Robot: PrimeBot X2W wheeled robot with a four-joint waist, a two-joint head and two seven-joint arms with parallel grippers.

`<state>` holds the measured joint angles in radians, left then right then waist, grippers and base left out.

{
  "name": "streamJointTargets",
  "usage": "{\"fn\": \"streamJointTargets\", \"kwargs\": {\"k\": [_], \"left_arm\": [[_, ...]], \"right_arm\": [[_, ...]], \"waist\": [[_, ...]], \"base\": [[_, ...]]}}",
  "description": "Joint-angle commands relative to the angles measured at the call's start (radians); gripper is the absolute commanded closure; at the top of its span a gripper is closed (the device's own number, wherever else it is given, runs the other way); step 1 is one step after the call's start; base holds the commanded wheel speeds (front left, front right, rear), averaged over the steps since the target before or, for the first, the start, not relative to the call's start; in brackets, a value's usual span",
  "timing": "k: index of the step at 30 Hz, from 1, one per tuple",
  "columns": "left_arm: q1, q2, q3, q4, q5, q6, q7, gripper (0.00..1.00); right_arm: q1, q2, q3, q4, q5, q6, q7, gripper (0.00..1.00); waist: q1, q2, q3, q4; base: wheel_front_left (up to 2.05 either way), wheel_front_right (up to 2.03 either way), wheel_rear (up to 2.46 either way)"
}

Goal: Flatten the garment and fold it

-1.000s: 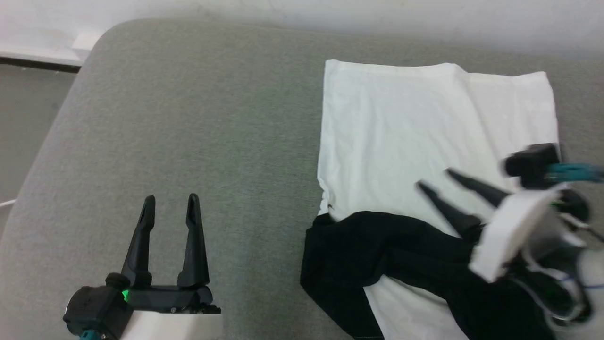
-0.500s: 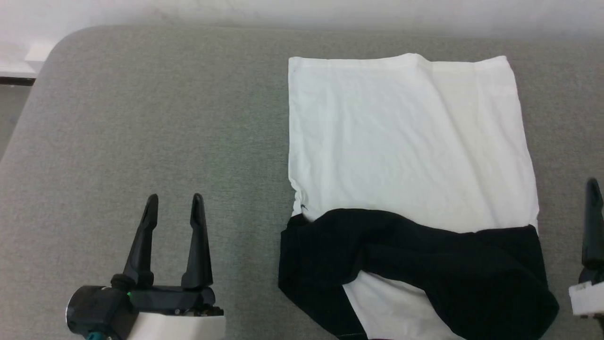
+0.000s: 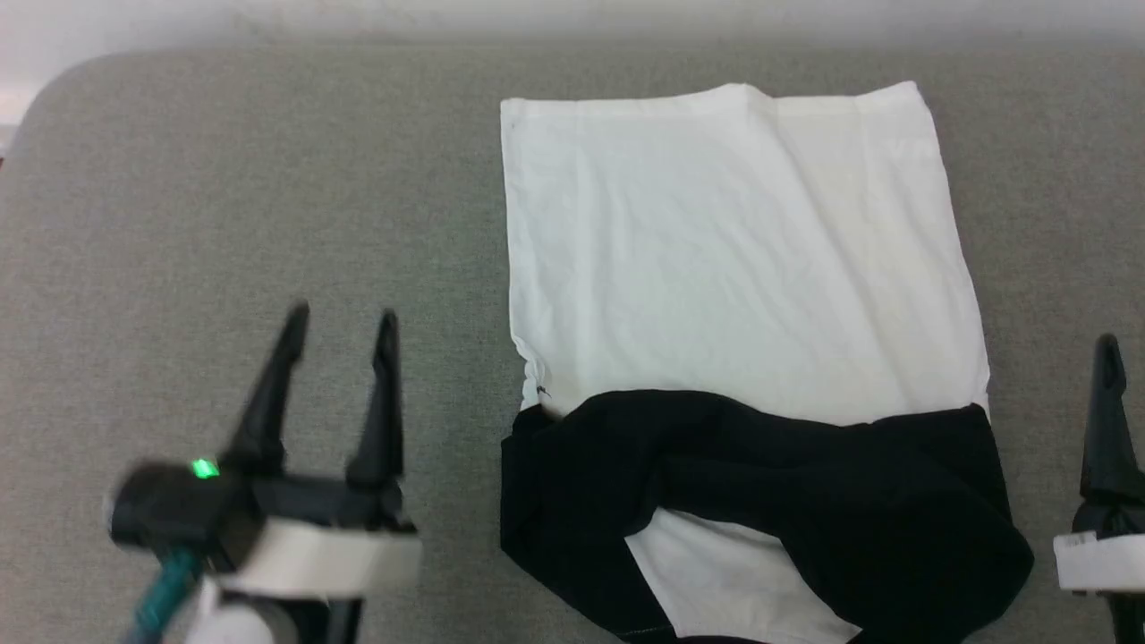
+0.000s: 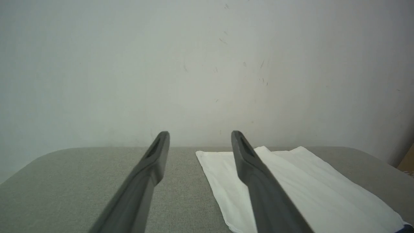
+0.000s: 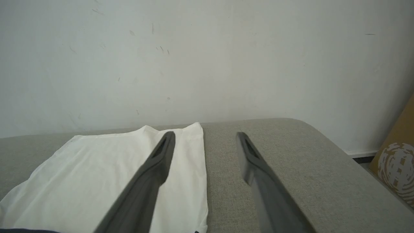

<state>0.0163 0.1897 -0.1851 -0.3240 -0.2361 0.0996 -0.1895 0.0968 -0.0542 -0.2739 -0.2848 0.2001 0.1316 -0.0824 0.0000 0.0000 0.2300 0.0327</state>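
The garment (image 3: pixel 733 259) lies on the grey table (image 3: pixel 268 197), its white body spread flat toward the far edge. Its black sleeves and shoulder part (image 3: pixel 805 474) lie bunched across the near end, over a patch of white. My left gripper (image 3: pixel 343 313) hovers open and empty to the garment's left, apart from it. In the left wrist view the left gripper (image 4: pixel 199 133) points at the garment's far left corner (image 4: pixel 207 155). One finger (image 3: pixel 1106 420) of my right gripper stands just off the garment's right side. The right gripper (image 5: pixel 205 134) is open and empty to the right of the garment.
A white wall (image 5: pixel 207 58) rises right behind the table's far edge. The table's far left corner (image 3: pixel 36 98) is rounded. A brown cardboard box (image 5: pixel 399 161) stands beyond the table's right end. Bare grey table stretches left of the garment.
The head camera swung, shifting the whole picture left. My right gripper drew back from above the black sleeves to the garment's right side. My left gripper moved a little forward.
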Motion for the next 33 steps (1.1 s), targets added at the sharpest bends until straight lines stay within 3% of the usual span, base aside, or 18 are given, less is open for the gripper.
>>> {"fn": "streamJointTargets", "kwargs": {"k": [1, 10, 19, 27, 33], "left_arm": [[-0.043, 0.018, 0.011, -0.009, 0.011, -0.007, 0.017, 0.0], [-0.544, 0.135, 0.013, 0.005, -0.008, -0.111, 0.382, 0.0], [-1.053, 0.135, -0.063, 0.237, -0.057, -0.185, 0.72, 0.0], [-1.245, 0.161, -0.12, 0.439, -0.106, -0.213, 0.959, 0.0], [-1.291, 0.169, -0.126, 0.506, -0.124, -0.198, 1.083, 0.0]], "right_arm": [[-0.021, 0.003, 0.005, -0.01, -0.005, -0.001, -0.001, 0.0], [-0.132, -0.004, 0.058, -0.085, -0.015, -0.001, 0.031, 0.0], [-0.212, -0.031, 0.087, -0.09, 0.015, -0.001, 0.032, 0.0], [-0.263, -0.045, 0.12, -0.062, 0.031, -0.001, 0.0, 0.0], [-0.286, -0.05, 0.128, -0.043, 0.04, -0.001, -0.014, 0.0]], "waist": [[0.0, 0.0, 0.026, -0.006], [0.0, 0.0, 0.221, -0.02], [0.0, 0.0, 0.415, -0.043], [0.0, 0.0, 0.511, -0.102], [0.0, 0.0, 0.556, -0.138]], "base": [[0.0, 0.0, 0.0], [0.0, 0.0, 0.0], [0.0, 0.0, 0.0], [0.0, 0.0, 0.0], [0.0, 0.0, 0.0]]}}
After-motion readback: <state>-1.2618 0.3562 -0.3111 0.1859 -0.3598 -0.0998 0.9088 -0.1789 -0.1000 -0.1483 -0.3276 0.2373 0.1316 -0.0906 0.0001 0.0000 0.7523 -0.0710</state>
